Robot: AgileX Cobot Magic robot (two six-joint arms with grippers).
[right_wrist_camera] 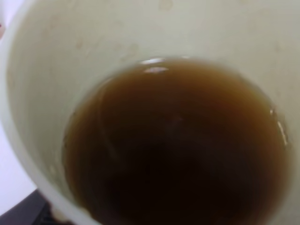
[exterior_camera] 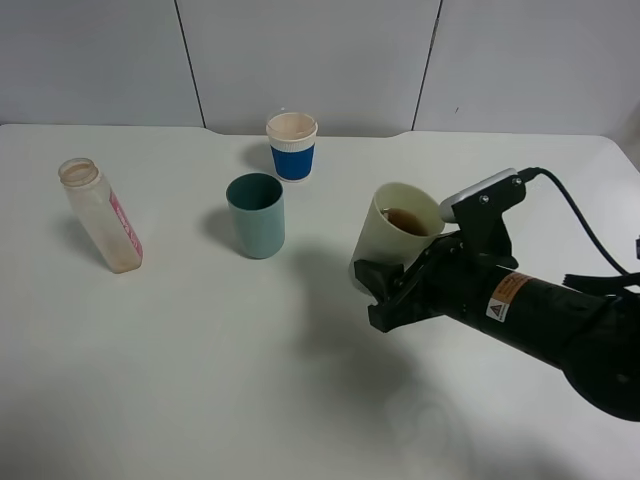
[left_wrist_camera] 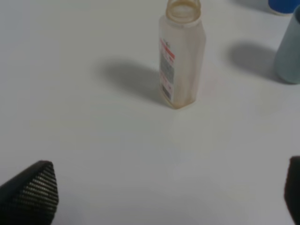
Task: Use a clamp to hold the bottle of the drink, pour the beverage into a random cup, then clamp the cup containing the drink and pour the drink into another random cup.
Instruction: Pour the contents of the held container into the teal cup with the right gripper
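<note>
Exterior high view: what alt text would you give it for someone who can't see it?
The robot's right gripper holds a pale yellow-green cup of brown drink over a white table. Further left in the picture stand a teal cup, a blue-sleeved paper cup behind it, and a clear bottle at the far left.
</note>
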